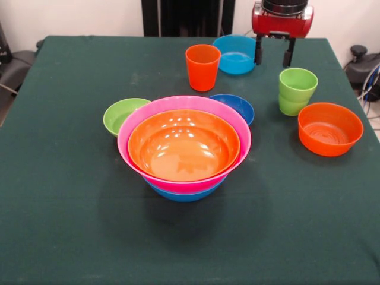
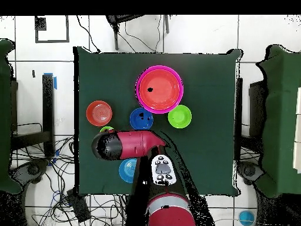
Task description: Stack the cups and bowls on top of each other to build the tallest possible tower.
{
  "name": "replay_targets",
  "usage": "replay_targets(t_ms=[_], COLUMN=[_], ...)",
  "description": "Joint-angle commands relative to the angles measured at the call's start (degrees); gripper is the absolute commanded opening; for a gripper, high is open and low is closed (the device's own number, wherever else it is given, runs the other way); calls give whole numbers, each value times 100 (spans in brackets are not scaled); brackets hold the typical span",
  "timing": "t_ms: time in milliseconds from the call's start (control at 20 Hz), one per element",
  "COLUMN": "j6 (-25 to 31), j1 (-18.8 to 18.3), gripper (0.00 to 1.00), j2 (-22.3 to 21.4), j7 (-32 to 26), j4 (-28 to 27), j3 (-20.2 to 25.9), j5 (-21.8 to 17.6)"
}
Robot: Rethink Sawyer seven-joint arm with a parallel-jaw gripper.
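The tower (image 1: 184, 148) stands mid-table: a blue bowl at the bottom, a pink one in it and an orange one on top; it also shows in the overhead view (image 2: 159, 89). An orange cup (image 1: 202, 66) stands behind it. Two lime green cups (image 1: 296, 90) stand nested at the right. My gripper (image 1: 274, 54) hangs open and empty at the far edge, between the light blue bowl (image 1: 236, 54) and the green cups. In the overhead view the arm (image 2: 126, 145) hides the gripper and the orange cup.
A small lime green bowl (image 1: 122, 114) touches the tower's left side and a dark blue bowl (image 1: 236, 105) sits behind its right. A small orange bowl (image 1: 330, 128) lies at the right edge. Cables and chairs surround the table (image 2: 211, 153).
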Motion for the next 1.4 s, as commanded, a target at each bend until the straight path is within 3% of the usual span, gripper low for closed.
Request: replay_targets(t_ms=[50, 550, 1100, 1400], j6=[-436, -583, -806, -724], j1=[-163, -338, -286, 38], gripper=[100, 100, 100, 100], j2=[380, 415, 593, 552], j7=[198, 88, 308, 493], j4=[446, 574, 512, 412], j3=[281, 407, 446, 333], j5=[-396, -493, -482, -341])
